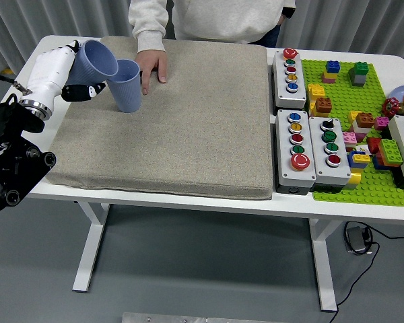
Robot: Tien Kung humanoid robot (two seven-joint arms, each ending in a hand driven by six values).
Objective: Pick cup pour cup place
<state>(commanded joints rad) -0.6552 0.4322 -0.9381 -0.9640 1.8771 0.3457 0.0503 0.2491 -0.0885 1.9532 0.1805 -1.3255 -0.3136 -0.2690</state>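
Pour step in hand. Left robot hand point(73, 70) is wrapped round the held cup point(96, 62), fingers curled against its wall with dark fingertips showing below it. Cup is lifted off the mat and tipped partway to the right, mouth facing the standing cup point(126, 85), rims touching or nearly so, can't tell which. No contents visible in either cup from the head view, so I can't say whether anything is flowing.

Standing cup is upright on the grey mat point(182, 128), near the desk's far-left corner. Person's hand point(152, 66) rests flat on the mat just beside that cup, on its right and touching or nearly touching it; rest of the person stands at the far edge. Right arm not in view.

Desk point(350, 210) right side carries button boxes point(296, 138) and a green baseplate point(343, 101) with toy bricks, well apart from the action, not relevant.

Judgement on progress: pick done, pour under way with the cup part tilted and still tipping, place still to do.

Next move calls for:
- finish tipping, then rotate wrist back so the held cup comes upright, keeping the grasp firm
- clear the standing cup's rim while untilting; the contact there could knock it over
- lower onto bare mat to the left of the standing cup, then let the fingers spread

Risk: the person's hand sits close on the receiving cup's right, so keep any retreat leftward.
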